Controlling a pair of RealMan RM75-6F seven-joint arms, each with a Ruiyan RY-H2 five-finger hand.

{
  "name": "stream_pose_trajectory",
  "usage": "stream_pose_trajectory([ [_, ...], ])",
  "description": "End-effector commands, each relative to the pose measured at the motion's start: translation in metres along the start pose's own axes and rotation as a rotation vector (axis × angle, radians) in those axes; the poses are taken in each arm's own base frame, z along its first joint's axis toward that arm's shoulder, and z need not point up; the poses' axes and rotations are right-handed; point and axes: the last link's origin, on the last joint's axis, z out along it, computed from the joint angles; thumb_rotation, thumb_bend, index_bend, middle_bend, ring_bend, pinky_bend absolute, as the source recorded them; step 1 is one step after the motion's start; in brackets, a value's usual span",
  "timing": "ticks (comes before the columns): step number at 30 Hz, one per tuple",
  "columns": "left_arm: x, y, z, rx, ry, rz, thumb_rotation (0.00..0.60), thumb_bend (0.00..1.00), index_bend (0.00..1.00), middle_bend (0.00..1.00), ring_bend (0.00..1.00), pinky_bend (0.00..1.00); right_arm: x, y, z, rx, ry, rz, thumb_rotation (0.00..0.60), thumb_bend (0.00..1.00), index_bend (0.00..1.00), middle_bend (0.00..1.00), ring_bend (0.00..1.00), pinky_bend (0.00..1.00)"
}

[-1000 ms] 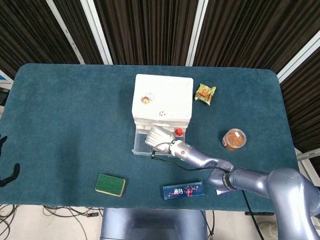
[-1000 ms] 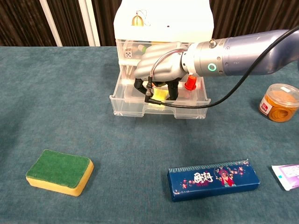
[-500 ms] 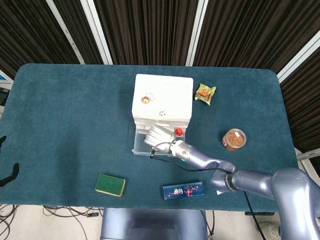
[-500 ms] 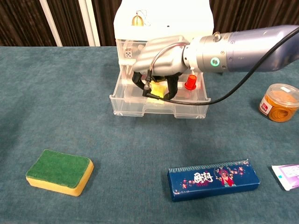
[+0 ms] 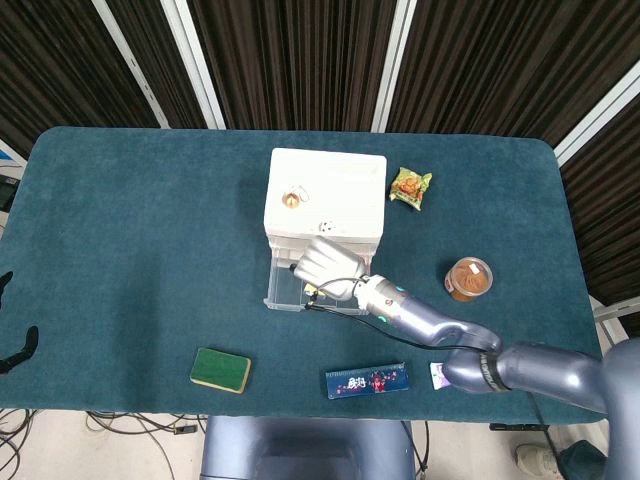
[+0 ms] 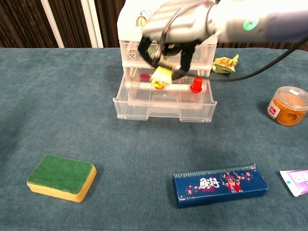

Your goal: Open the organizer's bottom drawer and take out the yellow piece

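The white organizer [image 5: 325,190] [image 6: 132,24] stands mid-table with its clear bottom drawer [image 6: 163,114] [image 5: 285,297] pulled out. My right hand [image 6: 175,21] [image 5: 328,262] hovers above the drawer and in front of the organizer's upper drawers. Its dark fingers pinch the yellow piece [image 6: 161,77], which hangs in the air over the drawer. A red piece [image 6: 195,85] stands in the drawer's right part. In the head view the hand hides most of the yellow piece. Only dark fingertips of my left hand [image 5: 18,348] show at the table's left edge, apart and holding nothing.
A green and yellow sponge [image 6: 61,177] lies front left. A blue box [image 6: 220,185] lies front right, with a white-purple packet [image 6: 296,182] beside it. An orange-filled jar [image 6: 288,106] stands right, and a snack packet [image 5: 410,187] lies beside the organizer.
My right hand has risen out of the drawer, lifting the yellow piece from the drawer floor to just above its rim. The left hand has barely moved.
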Motion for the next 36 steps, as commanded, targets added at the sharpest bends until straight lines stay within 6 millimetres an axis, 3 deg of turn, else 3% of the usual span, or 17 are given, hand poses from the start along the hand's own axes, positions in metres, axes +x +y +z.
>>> stream_pose_trajectory([
  [1,0.0,0.0,0.0,0.0,-0.001,0.001,0.6,0.4,0.01,0.0,0.0,0.0,0.011,0.012,-0.023,-0.03,0.025,0.022,0.6,0.27,0.58,1.0,1.0,1.0],
  [8,0.0,0.001,0.0,-0.002,0.002,0.001,0.6,0.4,0.01,0.0,0.0,0.0,-0.002,0.029,-0.068,-0.063,-0.056,-0.003,0.6,0.27,0.58,1.0,1.0,1.0],
  [18,0.0,0.002,0.0,-0.004,0.005,0.003,0.6,0.4,0.01,0.0,0.0,0.0,-0.058,0.059,-0.122,-0.185,-0.233,-0.021,0.6,0.27,0.58,1.0,1.0,1.0],
  [23,0.0,0.003,-0.001,-0.005,0.003,0.006,0.6,0.4,0.01,0.0,0.0,0.0,-0.09,0.065,-0.132,-0.216,-0.302,-0.035,0.6,0.27,0.58,1.0,1.0,1.0],
  [29,-0.001,0.002,0.0,-0.003,0.0,0.007,0.6,0.4,0.01,0.0,0.0,0.0,-0.121,0.058,-0.133,-0.193,-0.373,-0.045,0.6,0.27,0.58,1.0,1.0,1.0],
  [36,-0.001,0.002,0.0,-0.003,-0.001,0.008,0.6,0.4,0.01,0.0,0.0,0.0,-0.139,0.05,-0.122,-0.196,-0.377,-0.024,0.6,0.27,0.58,1.0,1.0,1.0],
])
